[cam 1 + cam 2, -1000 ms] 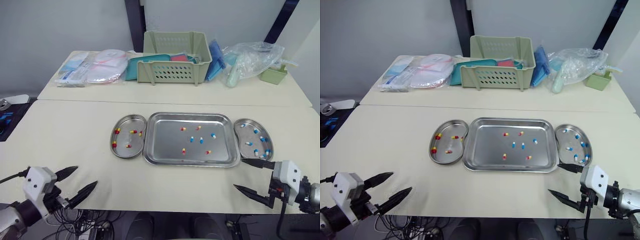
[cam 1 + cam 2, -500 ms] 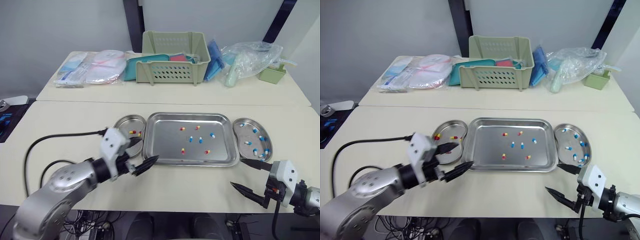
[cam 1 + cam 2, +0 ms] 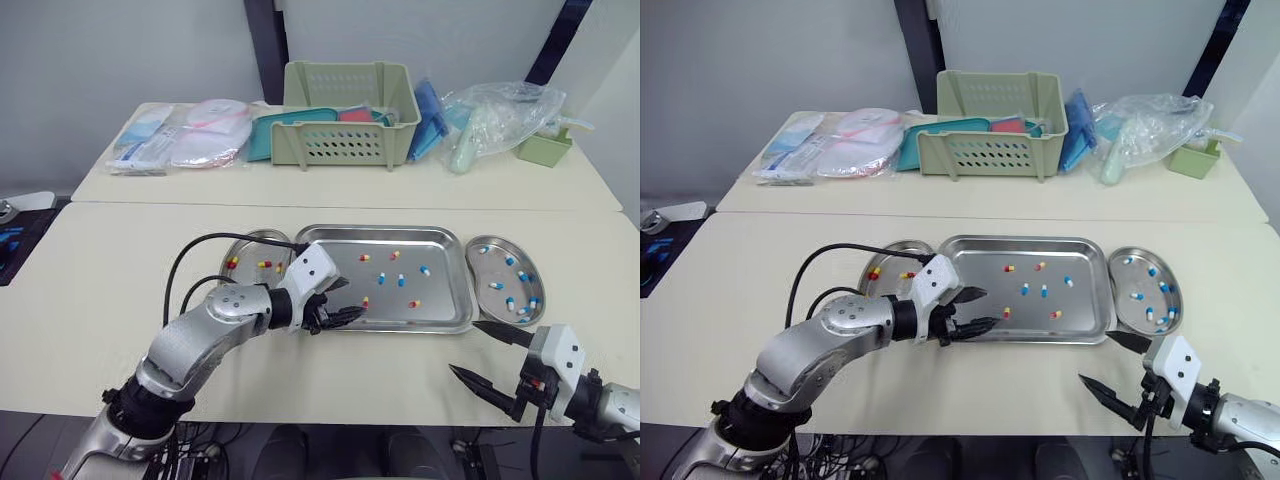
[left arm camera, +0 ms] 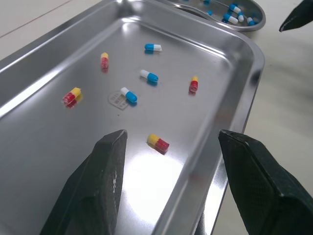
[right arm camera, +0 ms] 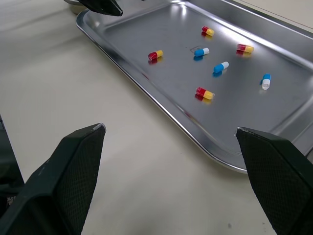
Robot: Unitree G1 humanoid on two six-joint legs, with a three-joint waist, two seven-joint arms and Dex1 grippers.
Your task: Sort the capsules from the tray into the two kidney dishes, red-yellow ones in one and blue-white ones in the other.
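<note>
Capsules (image 3: 382,279) left in the tray (image 3: 335,262): 7 loose, 4 red-yellow + 3 blue-white, scattered mid-tray to front. Left kidney dish (image 3: 248,252), just beside the tray's left rim, shows red-yellow only; the arm hides part of it, so no count. Right kidney dish (image 3: 490,270), on the tray's other side, holds blue-white only, approx 7. Sorting looks past halfway, no mix-ups visible.

Left claw (image 3: 347,300) is open over the tray's front-left, fingers either side of a red-yellow capsule (image 4: 158,143) just ahead, not gripping it; prob. the next pick. Right claw (image 3: 465,347) is open, empty, over the counter (image 3: 120,260) nr the tray's front-right corner.
</note>
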